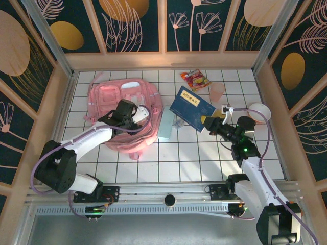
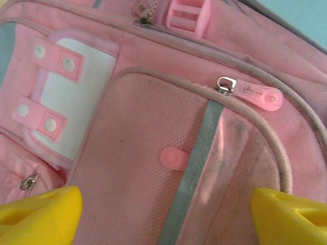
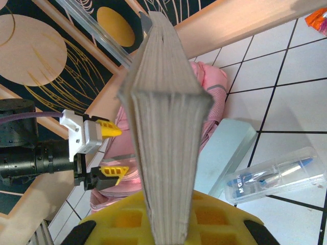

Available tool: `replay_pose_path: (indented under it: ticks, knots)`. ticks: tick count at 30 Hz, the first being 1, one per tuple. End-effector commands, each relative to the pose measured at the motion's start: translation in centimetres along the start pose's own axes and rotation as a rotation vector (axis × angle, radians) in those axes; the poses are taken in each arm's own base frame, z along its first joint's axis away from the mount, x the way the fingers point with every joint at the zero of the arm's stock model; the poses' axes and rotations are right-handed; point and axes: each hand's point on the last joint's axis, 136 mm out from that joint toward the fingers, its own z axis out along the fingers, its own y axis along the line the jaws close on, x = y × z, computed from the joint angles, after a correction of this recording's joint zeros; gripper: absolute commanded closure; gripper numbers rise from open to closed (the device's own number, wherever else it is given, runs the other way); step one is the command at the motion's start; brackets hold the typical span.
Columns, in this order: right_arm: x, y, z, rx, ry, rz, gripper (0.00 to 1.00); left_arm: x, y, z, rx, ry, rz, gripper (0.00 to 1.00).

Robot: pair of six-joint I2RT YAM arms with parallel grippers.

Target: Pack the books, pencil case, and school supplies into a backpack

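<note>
The pink backpack (image 1: 115,104) lies flat at the back left. My left gripper (image 1: 139,115) hovers just over its front pocket, open, with the yellow fingertips (image 2: 41,214) wide apart above the mesh fabric (image 2: 153,153) and nothing between them. A pink zip pull (image 2: 255,95) lies ahead of it. My right gripper (image 1: 205,123) is shut on the navy book (image 1: 191,107), holding it tilted above the table. The book's page edge (image 3: 166,127) stands up between the yellow pads. The pale blue-green pencil case (image 1: 166,125) lies beside the backpack's right side (image 3: 225,153). The school supplies are in view.
A clear plastic box of pens (image 3: 276,176) lies right of the pencil case. A red-orange snack packet (image 1: 195,79) and a pink cup (image 1: 217,92) sit at the back right. Wooden walls ring the white tiled table (image 1: 184,158).
</note>
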Motion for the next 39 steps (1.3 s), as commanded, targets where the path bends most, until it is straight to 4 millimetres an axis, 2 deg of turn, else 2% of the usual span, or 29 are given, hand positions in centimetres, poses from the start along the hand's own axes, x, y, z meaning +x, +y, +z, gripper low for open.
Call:
replay_pose_path:
  ticks: [1,4,8,15,21,26,29,34,36,39]
  knots:
    - [-1.8,2.0,-0.2,-0.06,-0.035,-0.045,1.0,-0.4,-1.3,-0.6,0.083,-0.02,0.021,0.15]
    - [-1.7,2.0,-0.2,-0.067,-0.036,-0.046,1.0,0.0,-1.4,-0.8,0.076,-0.025,0.03,0.15]
    - [-1.7,2.3,-0.2,-0.082,-0.034,-0.043,1.0,2.0,-1.0,0.5,0.021,0.058,0.038,0.14]
    - [-1.5,2.3,-0.1,-0.083,-0.019,-0.031,1.0,2.6,-0.7,1.9,-0.002,0.097,0.002,0.12]
    - [-1.6,2.4,-0.4,-0.076,-0.024,-0.041,1.0,0.6,-2.5,-0.4,0.116,-0.019,-0.012,0.06]
    - [-1.7,2.6,-0.3,-0.087,-0.028,-0.041,1.0,3.3,-3.1,0.4,0.103,0.07,0.014,0.06]
    - [-1.8,2.7,-0.4,-0.09,-0.028,-0.043,1.0,3.9,-3.0,1.1,0.088,0.095,0.005,0.06]
    - [-1.7,2.6,-0.4,-0.085,-0.029,-0.038,1.0,4.9,-0.8,2.5,-0.045,0.167,-0.015,0.07]
    - [-1.8,2.6,-0.5,-0.082,-0.031,-0.035,1.0,4.1,0.2,2.3,-0.086,0.146,-0.04,0.16]
    - [-1.9,2.6,-0.5,-0.071,-0.033,-0.024,1.0,1.1,2.0,0.5,-0.133,0.038,-0.098,0.65]
